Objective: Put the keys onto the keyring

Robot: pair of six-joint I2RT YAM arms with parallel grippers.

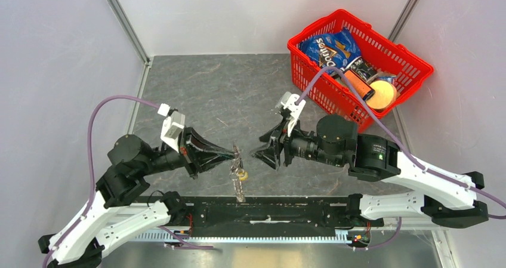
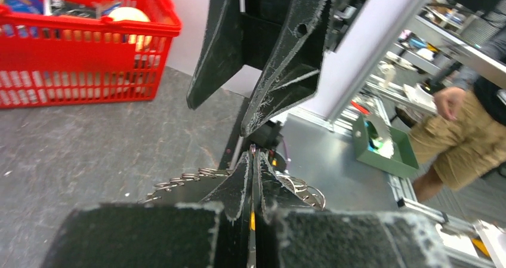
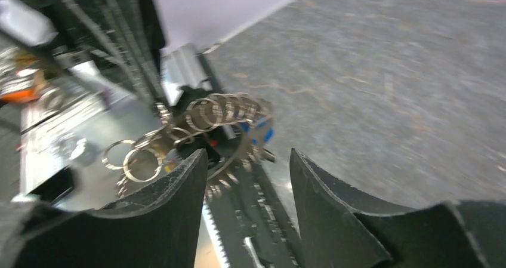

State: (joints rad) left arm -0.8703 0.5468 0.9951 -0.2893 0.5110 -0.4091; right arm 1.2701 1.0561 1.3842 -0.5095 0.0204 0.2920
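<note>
A grey marbled desk (image 1: 209,95) sits boxed in by pale walls, with a red basket (image 1: 388,41) of groceries in the far right corner, well apart from the work. The keyring (image 1: 238,175) is near the front edge, between the two arms, held edge-on to the overhead camera. I cannot tell whether its lower end rests on the desk.

Your left tool (image 1: 233,155) is pinched tight on it. In the left wrist view the fingers (image 2: 237,184) meet with no gap, and the fan of small silver rings spills out on both sides of them. Your right tool (image 1: 261,154) faces the ring from just beside it, jaws spread wide and holding nothing. In its own camera the ring lies beyond the two fingertips and touches neither.

A yellow-headed key (image 1: 243,174) shows against the ring from above, and a blue tag (image 3: 263,135) sits among the loops in the right wrist view. Whether either is threaded on or only lying against the metal, I cannot tell.

The step in hand looks like bringing the free tool in to work one coloured key. Hold the left grip firm so the ring cannot swing, and approach slowly along the line between the two tools. Close on a single coloured head, not a bunch of silver rings. The right wrist view is blurred, so check your aim from overhead
</note>
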